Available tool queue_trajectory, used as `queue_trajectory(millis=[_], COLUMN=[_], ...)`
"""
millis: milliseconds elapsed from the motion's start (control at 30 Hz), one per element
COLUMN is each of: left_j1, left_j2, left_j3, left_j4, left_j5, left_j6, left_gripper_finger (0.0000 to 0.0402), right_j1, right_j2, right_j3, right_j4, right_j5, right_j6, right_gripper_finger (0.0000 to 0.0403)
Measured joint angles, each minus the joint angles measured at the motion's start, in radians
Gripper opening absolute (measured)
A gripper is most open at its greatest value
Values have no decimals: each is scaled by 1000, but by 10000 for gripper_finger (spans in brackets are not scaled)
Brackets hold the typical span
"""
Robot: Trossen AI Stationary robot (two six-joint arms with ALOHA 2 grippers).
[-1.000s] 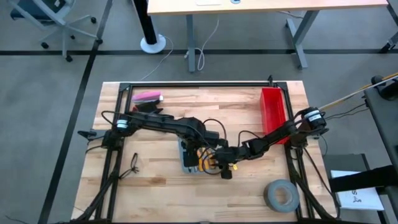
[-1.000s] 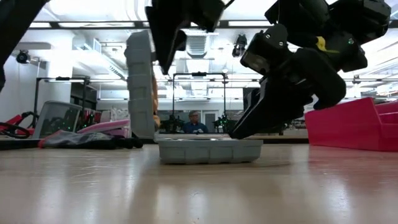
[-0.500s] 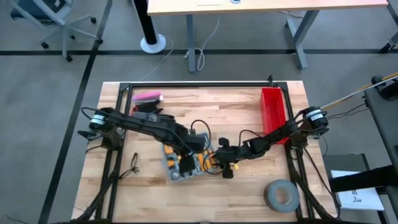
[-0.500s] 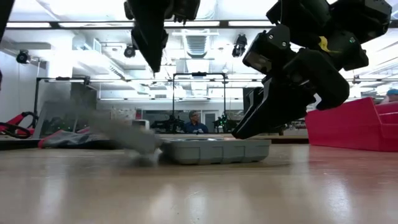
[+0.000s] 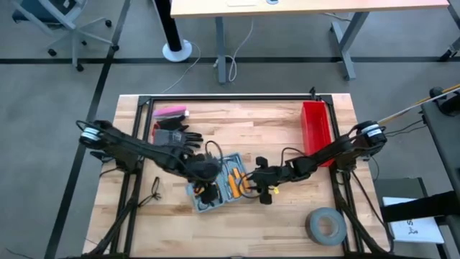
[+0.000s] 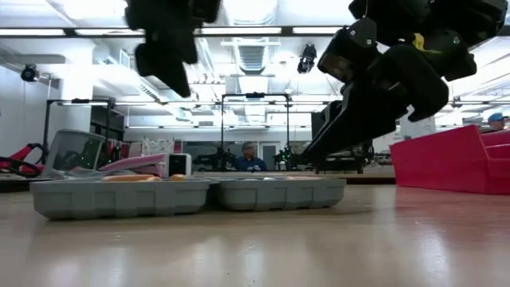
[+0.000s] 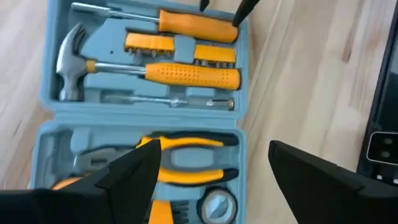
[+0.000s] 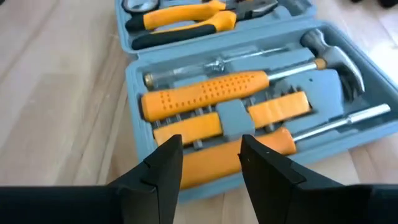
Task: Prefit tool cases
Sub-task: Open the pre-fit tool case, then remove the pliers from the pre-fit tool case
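Observation:
The grey-blue tool case (image 5: 231,180) lies open, both halves flat on the table near its middle. The half nearer the right edge (image 8: 236,99) holds a hammer, an orange-handled screwdriver and a clear-handled one. The half nearer the left edge (image 7: 186,149) holds pliers and a tape measure. My left gripper (image 7: 208,168) is open wide and points steeply down over the pliers half, well above it (image 6: 163,60). My right gripper (image 8: 211,155) is open and slants down at the outer edge of the hammer half. In the low view its tips (image 6: 311,159) stand just above that edge.
A red bin (image 5: 314,126) stands at the far right. A grey tape roll (image 5: 325,225) lies at the near right. A pink object (image 5: 170,112) and a black glove (image 5: 172,133) lie at the far left, and a small black cord (image 5: 153,191) lies left of the case.
The case's lid half stood upright a second ago. It has swung over toward the table's left and now lies flat beside the other half. My left gripper has moved toward the table's near left and turned.

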Motion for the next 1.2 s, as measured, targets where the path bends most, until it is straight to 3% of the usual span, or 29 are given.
queue_trajectory(millis=[200, 500, 667, 1000, 1200], left_j1=[-28, -32, -31, -27, 3], left_j2=[-52, -35, -33, -32, -32], left_j3=[-117, -199, -236, -311, -338], left_j4=[18, 42, 30, 15, 18], left_j5=[-30, -29, 20, 113, 70], left_j6=[-133, -183, -239, -275, -201], left_gripper_finger=[280, 259, 251, 235, 229], right_j1=[-10, -19, -21, -24, -24], right_j2=[-37, -57, -59, -59, -59], right_j3=[-6, 11, 28, 44, 44], right_j4=[0, -40, -54, -58, -56], right_j5=[3, 2, 3, 1, 0], right_j6=[3, 18, 18, -10, -17], right_gripper_finger=[133, 142, 139, 142, 142])
